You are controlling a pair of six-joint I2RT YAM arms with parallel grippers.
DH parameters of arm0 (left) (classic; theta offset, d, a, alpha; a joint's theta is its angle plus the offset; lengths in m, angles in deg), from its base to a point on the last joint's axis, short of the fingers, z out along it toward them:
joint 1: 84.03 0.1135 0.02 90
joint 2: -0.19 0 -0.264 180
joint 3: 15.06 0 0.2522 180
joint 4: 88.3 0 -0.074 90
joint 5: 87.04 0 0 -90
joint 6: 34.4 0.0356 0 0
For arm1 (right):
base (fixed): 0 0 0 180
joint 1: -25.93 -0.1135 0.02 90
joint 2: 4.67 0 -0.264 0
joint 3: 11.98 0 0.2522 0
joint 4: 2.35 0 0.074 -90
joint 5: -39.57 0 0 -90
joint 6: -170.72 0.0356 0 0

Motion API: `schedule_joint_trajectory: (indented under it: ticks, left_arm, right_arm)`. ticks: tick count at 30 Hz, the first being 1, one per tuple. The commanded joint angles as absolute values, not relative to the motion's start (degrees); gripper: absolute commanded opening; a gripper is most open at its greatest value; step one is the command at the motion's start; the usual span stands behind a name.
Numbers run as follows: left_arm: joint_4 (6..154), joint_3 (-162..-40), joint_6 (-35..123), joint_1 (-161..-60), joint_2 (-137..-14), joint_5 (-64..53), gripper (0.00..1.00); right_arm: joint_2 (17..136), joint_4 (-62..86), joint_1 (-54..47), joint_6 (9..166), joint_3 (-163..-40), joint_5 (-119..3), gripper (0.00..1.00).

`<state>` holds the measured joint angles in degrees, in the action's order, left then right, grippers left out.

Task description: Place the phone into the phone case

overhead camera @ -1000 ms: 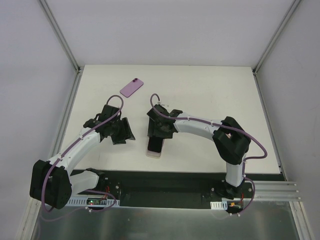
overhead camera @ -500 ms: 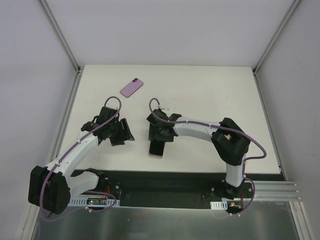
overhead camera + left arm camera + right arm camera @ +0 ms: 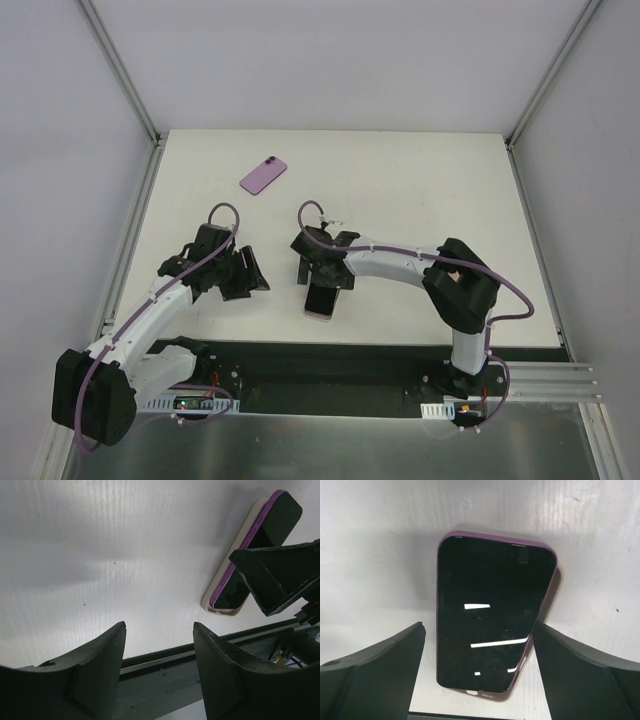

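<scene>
Phone (image 3: pixel 487 615): where does it lie? (Student)

Instructor: Screen up on the phone case (image 3: pixel 222 611), at the near edge of the table (image 3: pixel 420 190), directly under the right gripper (image 3: pixel 476 630). The case's rim shows along one long side and one end only, so the phone appears laid on it slightly askew and not yet seated.

Student: And the grippers?

Instructor: The right one hangs with its jaws spread, one finger on either side of the phone, one of them touching its edge. The left gripper (image 3: pixel 159 630), likewise spread and empty, hovers over bare table just beside the pair.

Student: How should the seating be done?

Instructor: Square the corners first, then press one end in and work along the length. Brace the case with the left arm, since it may slide toward the edge.

Student: Surfaces?

Instructor: The phone is a thin purple slab with rounded corners and glossy black glass that mirrors light bars. The case is cream, apparently matte and pliable, and the table is white and finely ribbed.
</scene>
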<state>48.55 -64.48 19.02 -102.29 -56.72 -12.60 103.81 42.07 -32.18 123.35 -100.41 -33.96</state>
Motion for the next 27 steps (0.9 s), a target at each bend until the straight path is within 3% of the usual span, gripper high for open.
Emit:
schedule_joint_trajectory:
  ticks: [1, 2, 10, 13, 14, 15, 16, 17, 18, 19, 21, 25, 27]
  left_arm:
    - [49.02, -63.27, 18.86, -101.78, -54.48, -14.53, 0.55]
    - [49.11, -63.19, 18.25, -101.78, -54.57, -14.54, 0.55]
    - [51.74, -61.34, 16.57, -102.05, -53.95, -20.24, 0.53]
    - [54.9, -59.76, 14.73, -103.97, -53.51, -21.56, 0.46]
    - [56.74, -59.32, 13.42, -105.03, -53.69, -21.83, 0.43]
    - [57.37, -58.88, 12.8, -107.12, -54.47, -21.57, 0.36]
    - [57.98, -58.79, 12.1, -108.71, -54.91, -21.13, 0.3]
    - [58.68, -58.79, 10.53, -110.21, -55.53, -19.65, 0.25]
    - [60.0, -58.79, 9.73, -113.7, -56.58, -18.85, 0.14]
    - [61.23, -58.7, 8.85, -115.39, -57.37, -18.15, 0.1]
    - [64.99, -58.35, 6.47, -118.55, -59.73, -16.82, 0.0]
    - [67.3, -59.49, 5.15, -122.35, -64.05, -14.36, 0.0]
    - [67.3, -61.76, 6.64, -122.35, -66.07, -12.27, 0.0]
  right_arm:
    - [99.31, 51.14, -32.61, 125.1, -100.54, -31.0, 1.0]
    - [98.43, 50.97, -32.61, 125.36, -100.36, -31.18, 0.96]
    - [89.38, 50.53, -29.2, 116.6, -100.89, -29.08, 0.96]
    - [88.84, 47.47, -24.9, 108.95, -99.66, -31.52, 0.99]
    - [88.93, 46.58, -23.74, 107.36, -99.13, -32.4, 0.96]
    - [89.19, 45.44, -22.69, 103.69, -99.04, -34.41, 0.88]
    - [89.89, 43.95, -20.85, 102.27, -99.13, -35.22, 0.71]
    - [90.42, 43.59, -20.13, 101.12, -99.39, -35.48, 0.66]
    - [90.95, 43.06, -19.52, 99.19, -100.0, -35.4, 0.61]
    - [92.0, 41.49, -18.55, 97.96, -100.18, -35.4, 0.51]
    - [93.32, 39.99, -17.41, 96.63, -100.53, -36.79, 0.42]
    - [98.58, 35.68, -13.81, 92.33, -102.46, -44.53, 0.22]
    - [100.17, 35.94, -13.01, 91.62, -103.61, -46.29, 0.2]
